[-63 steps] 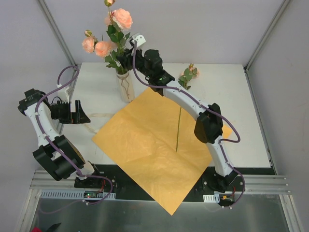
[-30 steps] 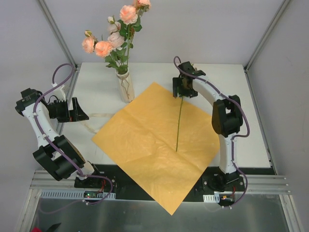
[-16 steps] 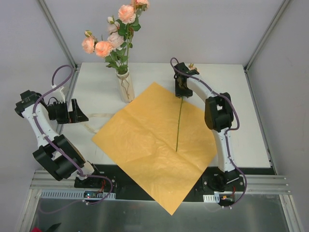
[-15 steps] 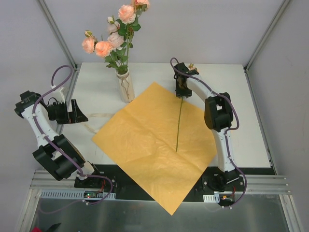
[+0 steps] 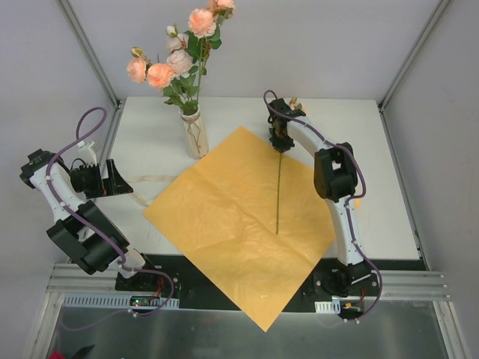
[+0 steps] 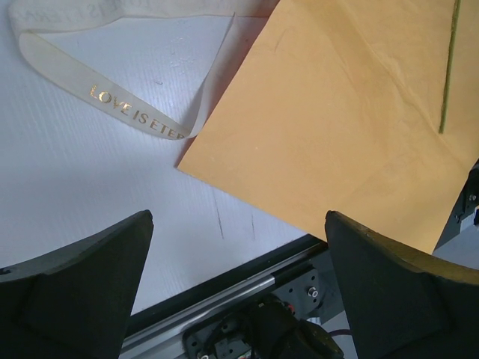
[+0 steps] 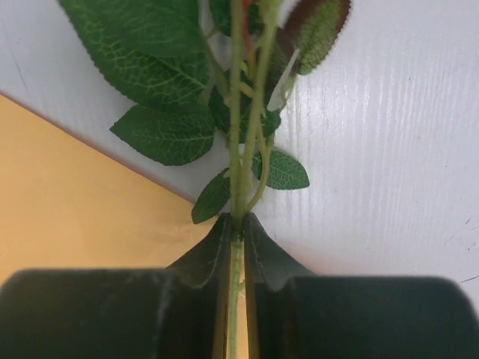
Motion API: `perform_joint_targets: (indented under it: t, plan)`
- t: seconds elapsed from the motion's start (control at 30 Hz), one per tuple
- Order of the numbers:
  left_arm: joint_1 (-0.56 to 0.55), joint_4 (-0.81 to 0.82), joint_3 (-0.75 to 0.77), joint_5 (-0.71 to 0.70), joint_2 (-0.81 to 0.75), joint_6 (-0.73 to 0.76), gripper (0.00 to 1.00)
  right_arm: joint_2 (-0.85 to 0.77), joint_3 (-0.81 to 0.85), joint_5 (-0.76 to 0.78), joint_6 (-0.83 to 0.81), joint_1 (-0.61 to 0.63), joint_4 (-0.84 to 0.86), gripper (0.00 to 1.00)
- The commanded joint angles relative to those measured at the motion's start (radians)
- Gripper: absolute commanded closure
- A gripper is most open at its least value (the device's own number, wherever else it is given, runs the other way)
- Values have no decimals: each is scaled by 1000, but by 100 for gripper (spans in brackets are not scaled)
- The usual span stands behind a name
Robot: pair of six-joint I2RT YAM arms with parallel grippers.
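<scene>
One grip gained: now pinching with the right jaws the thin green flower stem (image 7: 237, 149) just below its leaves, at the far corner of the orange paper sheet (image 5: 224, 217), after the right arm left the white ceramic vase (image 5: 194, 134). Left arm held still with left jaws spread.
</scene>
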Motion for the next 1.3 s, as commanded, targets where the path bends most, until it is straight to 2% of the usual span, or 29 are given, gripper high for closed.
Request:
perform_joint_targets:
  t: [0.0,0.03,0.17,0.3,0.53,0.7,0.8,0.83,0.87,0.93,1.0,1.13,1.27]
  plan:
    - [10,-16,-5,7,-1,46,1,-18,-3,-23,48,-10,12,94]
    - [10,-16,-5,5,0,49,1,-29,-23,-26,52,-10,27,99]
    - [13,-14,-4,4,-8,50,1,-123,-100,-41,81,-10,87,99]
    - [16,-16,-2,4,-14,52,1,-311,-210,-75,115,-10,194,99]
    - [17,-28,9,16,-18,55,1,-607,-322,-188,104,-4,462,99]
    - [17,-33,16,27,-18,53,1,-781,-356,-244,39,61,663,99]
    - [17,-34,22,33,-15,50,1,-874,-438,-308,-47,130,899,99]
    - [19,-37,27,38,-14,49,1,-902,-553,-320,-86,152,1143,99]
    - [19,-39,30,39,-12,49,1,-922,-592,-316,-115,204,1280,99]
    - [17,-42,38,44,-8,44,1,-918,-569,-333,-187,245,1406,99]
    - [19,-47,44,50,-5,43,1,-864,-438,-392,-195,280,1401,99]
    - [19,-53,55,59,3,38,1,-746,-298,-413,-281,357,1562,99]
    - [17,-56,50,58,-3,46,1,-600,-155,-429,-299,381,1641,99]
